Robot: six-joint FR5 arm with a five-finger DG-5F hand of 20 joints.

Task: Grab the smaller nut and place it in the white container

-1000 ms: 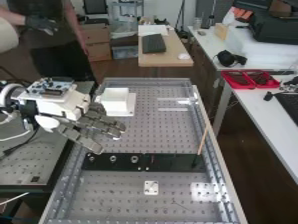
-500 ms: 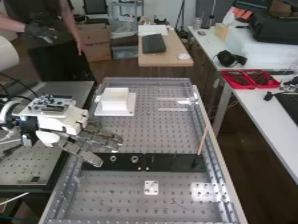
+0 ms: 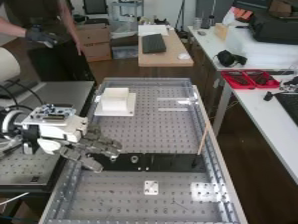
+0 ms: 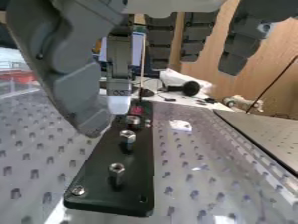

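Nuts (image 4: 128,134), the smaller hard to single out, sit along the black plate (image 3: 169,161) near the hand (image 3: 100,145), its fingers apart and empty, leaving both grasp and placement in the white container (image 3: 115,103) to do.

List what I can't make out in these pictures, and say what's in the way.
- Left end of the black plate: high view, hidden by the hand.
- Inside of the white container: high view, too small and pale to tell if anything lies in it.
- Upper parts of the fingers: wrist view, cut off by the top edge.
- Which nut is smaller: wrist view, differing distances hide it.
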